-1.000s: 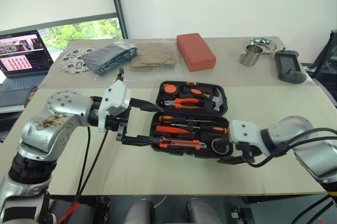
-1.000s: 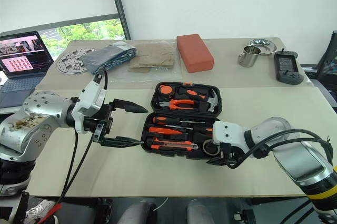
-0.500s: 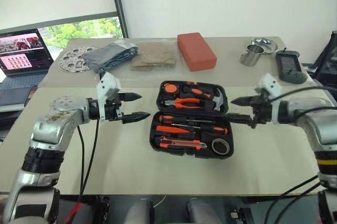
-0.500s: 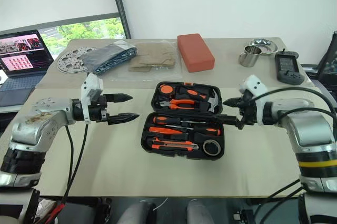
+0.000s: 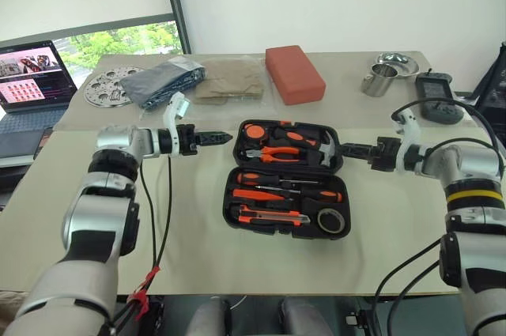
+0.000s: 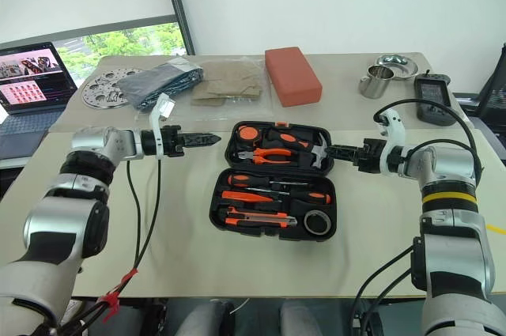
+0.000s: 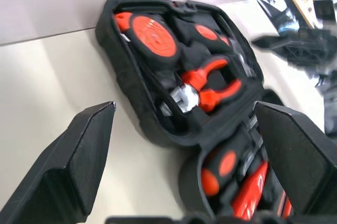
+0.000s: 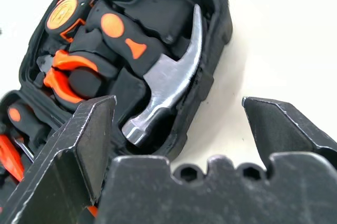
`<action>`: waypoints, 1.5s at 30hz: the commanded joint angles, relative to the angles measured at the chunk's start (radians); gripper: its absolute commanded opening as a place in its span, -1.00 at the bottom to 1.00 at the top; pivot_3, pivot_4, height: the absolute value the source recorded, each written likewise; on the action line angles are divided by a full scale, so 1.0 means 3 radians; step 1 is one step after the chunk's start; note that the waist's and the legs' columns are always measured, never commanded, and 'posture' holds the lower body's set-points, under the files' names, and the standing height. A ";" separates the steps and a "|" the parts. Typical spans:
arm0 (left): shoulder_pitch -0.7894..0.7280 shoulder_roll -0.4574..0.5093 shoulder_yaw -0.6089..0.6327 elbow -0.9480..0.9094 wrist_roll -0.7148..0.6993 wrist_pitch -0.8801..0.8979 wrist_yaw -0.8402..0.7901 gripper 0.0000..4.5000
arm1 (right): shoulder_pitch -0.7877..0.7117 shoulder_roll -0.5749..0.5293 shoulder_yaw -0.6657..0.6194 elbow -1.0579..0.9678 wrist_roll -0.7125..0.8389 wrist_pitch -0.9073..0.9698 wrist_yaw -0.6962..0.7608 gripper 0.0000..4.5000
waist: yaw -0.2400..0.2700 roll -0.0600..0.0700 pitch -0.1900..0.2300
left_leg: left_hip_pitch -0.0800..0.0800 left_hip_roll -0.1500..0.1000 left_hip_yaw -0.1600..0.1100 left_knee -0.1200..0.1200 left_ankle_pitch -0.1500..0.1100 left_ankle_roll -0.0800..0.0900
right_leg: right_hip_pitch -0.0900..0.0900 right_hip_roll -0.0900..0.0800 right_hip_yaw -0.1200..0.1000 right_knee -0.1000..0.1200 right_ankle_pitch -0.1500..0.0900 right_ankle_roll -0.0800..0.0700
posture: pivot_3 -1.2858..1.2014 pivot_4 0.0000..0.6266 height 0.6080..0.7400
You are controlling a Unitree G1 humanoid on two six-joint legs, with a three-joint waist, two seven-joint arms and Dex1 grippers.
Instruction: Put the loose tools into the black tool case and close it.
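The black tool case [image 5: 228, 198] lies open flat at the middle of the table. Its near half holds two orange-and-black screwdrivers [image 5: 281, 180], a utility knife [image 5: 273, 213] and a dark tape roll [image 5: 332, 220]. In its far half are pliers [image 7: 210, 84], a hammer [image 8: 174, 81] and a round tape measure [image 7: 152, 34]. My left gripper [image 5: 224, 138] is open and points at the far half's left edge, just short of it. From the other side, my right gripper [image 5: 341, 149] is open and points at that half's right edge beside the hammer head. Neither holds anything.
Along the back of the table are a red block [image 5: 294, 73], folded bags [image 5: 166, 83], a perforated metal disc [image 5: 111, 87], a metal cup [image 5: 378, 81], a bowl [image 5: 395, 63] and a black handset [image 5: 435, 87]. A laptop [image 5: 32, 75] stands far left.
Both arms stretched forward from the case's near half to either side of its far half, and both wrists rolled. The right gripper left the tape roll corner and opened wider.
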 commanded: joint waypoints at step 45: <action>-0.0103 -0.0310 0.0500 0.0624 0.0688 -0.0239 0.0060 -0.96 | -0.0284 0.0274 0.0042 0.0458 -0.0379 -0.0569 0.0536 -1.00 | -0.0009 0.0005 -0.0003 | 0.0004 0.0002 -0.0027 0.0001 0.0002 -0.0003 | -0.0003 -0.0008 -0.0045 0.0025 0.0001 0.0000 | 0.03 -0.52 1.00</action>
